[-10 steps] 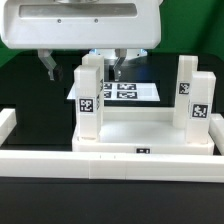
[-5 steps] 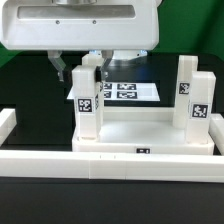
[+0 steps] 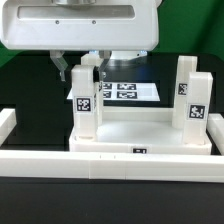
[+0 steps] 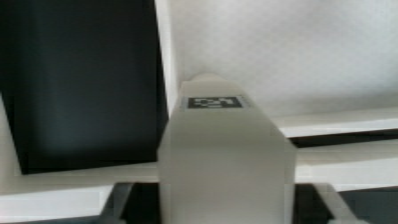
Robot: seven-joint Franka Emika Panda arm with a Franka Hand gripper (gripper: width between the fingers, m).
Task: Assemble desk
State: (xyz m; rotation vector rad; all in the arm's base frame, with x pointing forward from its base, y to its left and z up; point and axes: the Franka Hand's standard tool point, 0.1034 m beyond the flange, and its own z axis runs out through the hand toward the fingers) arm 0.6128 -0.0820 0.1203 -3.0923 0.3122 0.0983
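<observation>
Fingers (image 3: pixel 66 66) of the gripper (image 3: pixel 80 68) sit on either side of an upright leg (image 3: pixel 87 95), closed narrowly around its top, in the exterior view. That leg stands in a corner of the desk top (image 3: pixel 140 135), directly below the gripper; a second leg (image 3: pixel 195 100) stands well apart. Both views show a tag (image 4: pixel 217 101) on the leg's (image 4: pixel 222 165) side face. A second ago the fingers stood wide.

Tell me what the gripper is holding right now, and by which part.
The gripper is closed on the top end of the upright desk leg on the exterior view's left, a finger on each side. That leg stands at a corner of the desk top.
</observation>
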